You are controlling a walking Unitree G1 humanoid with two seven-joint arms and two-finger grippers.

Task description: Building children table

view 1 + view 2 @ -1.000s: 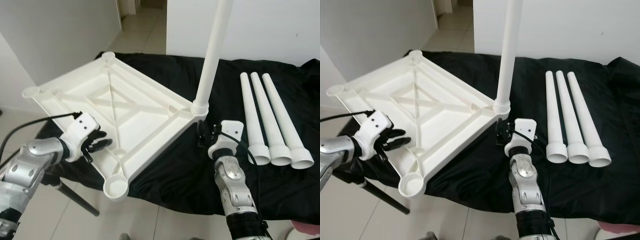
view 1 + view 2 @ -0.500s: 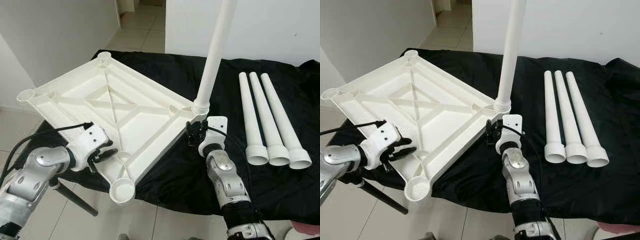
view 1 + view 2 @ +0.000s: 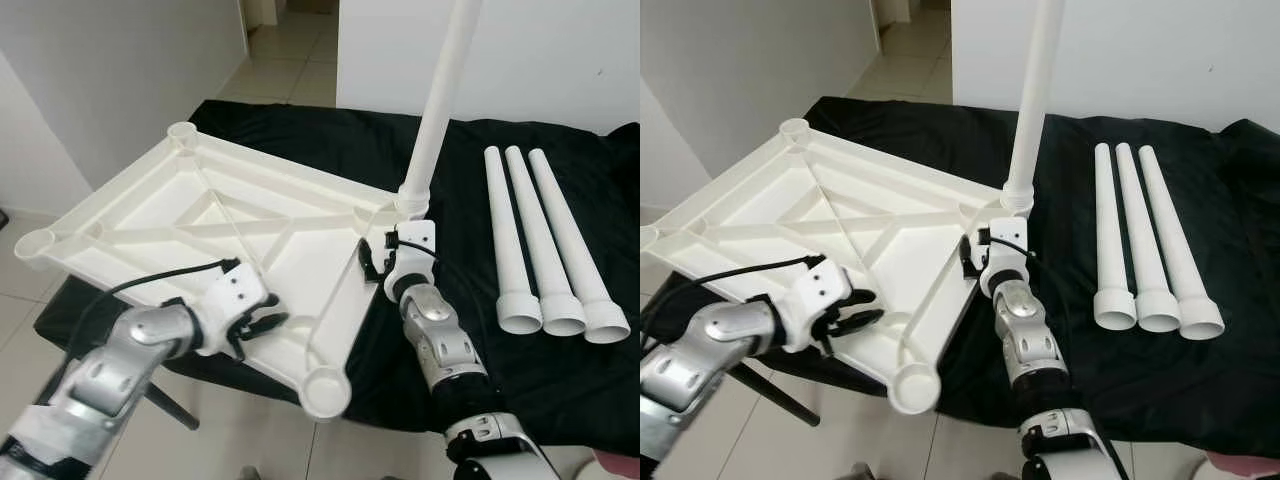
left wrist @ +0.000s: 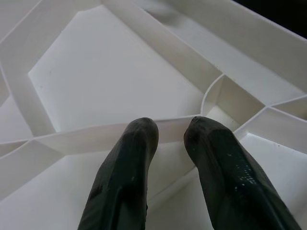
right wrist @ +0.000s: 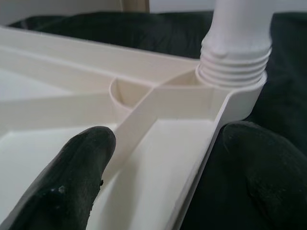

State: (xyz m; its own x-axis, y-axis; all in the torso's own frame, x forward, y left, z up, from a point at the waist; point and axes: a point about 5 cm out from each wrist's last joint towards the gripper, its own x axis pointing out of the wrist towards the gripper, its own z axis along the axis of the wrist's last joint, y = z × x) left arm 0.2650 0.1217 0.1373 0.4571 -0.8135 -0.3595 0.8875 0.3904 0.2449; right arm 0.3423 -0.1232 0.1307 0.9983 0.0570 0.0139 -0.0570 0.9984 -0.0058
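The white plastic tabletop [image 3: 170,215] lies upside down, ribs up, half on the black cloth and overhanging its near-left edge. One white leg [image 3: 440,90] stands upright, screwed into the corner socket [image 5: 233,72]. My left gripper [image 3: 265,322] is just over the tabletop's ribbed inside, holding nothing; in the left wrist view its fingers [image 4: 139,143] sit close together over a rib. My right gripper [image 3: 375,260] is open at the leg corner, straddling the rim, with one finger [image 5: 81,158] inside the tabletop and the other outside over the cloth.
Three loose white legs [image 3: 545,240] lie side by side on the black cloth [image 3: 470,150] at the right, wide ends toward me. A dark stand leg [image 3: 170,405] slants over the tiled floor below the left edge. White walls stand behind and to the left.
The tabletop has swung about its leg corner, its near corner going right and its left corner coming nearer. My left gripper went right. My right gripper moved down to the leg corner.
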